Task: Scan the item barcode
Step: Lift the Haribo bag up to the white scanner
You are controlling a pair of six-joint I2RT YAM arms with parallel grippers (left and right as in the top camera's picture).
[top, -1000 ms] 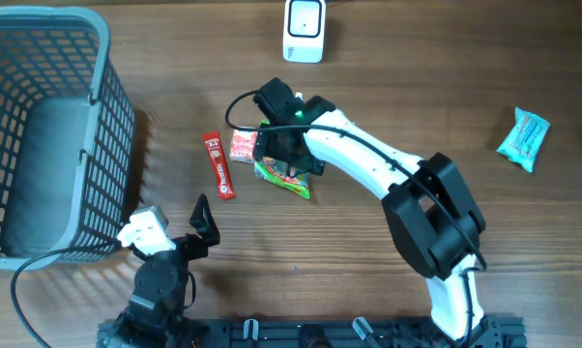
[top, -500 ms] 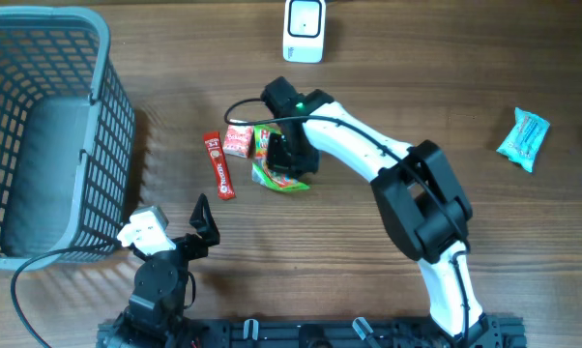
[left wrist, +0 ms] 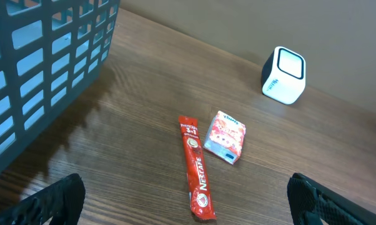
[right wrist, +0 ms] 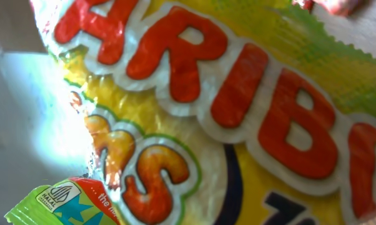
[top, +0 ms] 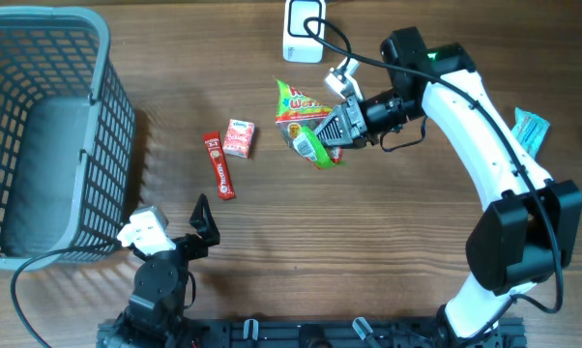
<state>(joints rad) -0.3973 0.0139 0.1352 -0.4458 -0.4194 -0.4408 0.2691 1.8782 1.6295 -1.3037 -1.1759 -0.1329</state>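
My right gripper is shut on a yellow-green Haribo candy bag and holds it off the table, just below and right of the white scanner. In the right wrist view the Haribo bag fills the frame and hides the fingers; no barcode shows. My left gripper rests near the front left edge, open and holding nothing. In the left wrist view its open gripper frames the table, with the scanner far off.
A red Nescafe stick and a small pink box lie left of centre, also seen as the stick and box. A grey basket fills the left side. A teal packet lies far right.
The right gripper shut on the Haribo bag beside the pink box, lifted it and swung it up and right toward the scanner. The left arm has not moved.
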